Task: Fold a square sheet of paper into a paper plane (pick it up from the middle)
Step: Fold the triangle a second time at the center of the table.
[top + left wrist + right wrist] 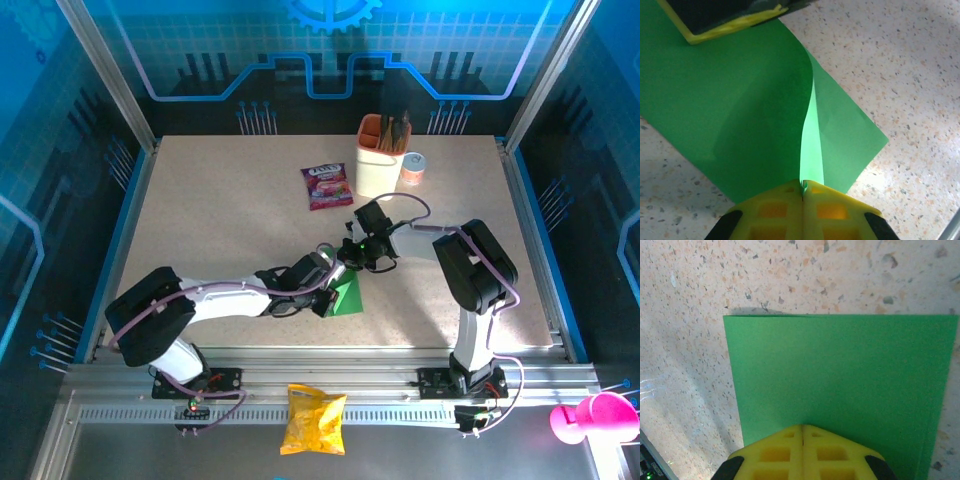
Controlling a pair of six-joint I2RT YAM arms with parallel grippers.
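The left gripper (802, 186) is clamped on a raised crease of the square sheet of paper (349, 298), which lies on the desk (200, 220) toward the middle of its near edge. The right gripper (802, 429) is closed, its tips against the sheet.

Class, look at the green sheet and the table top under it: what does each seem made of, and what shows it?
Green sheet: thin matt paper, probably; it bends into a soft upright curve. Table top: beige with dark speckles, stone-like, perhaps laminate or composite; faint sheen.
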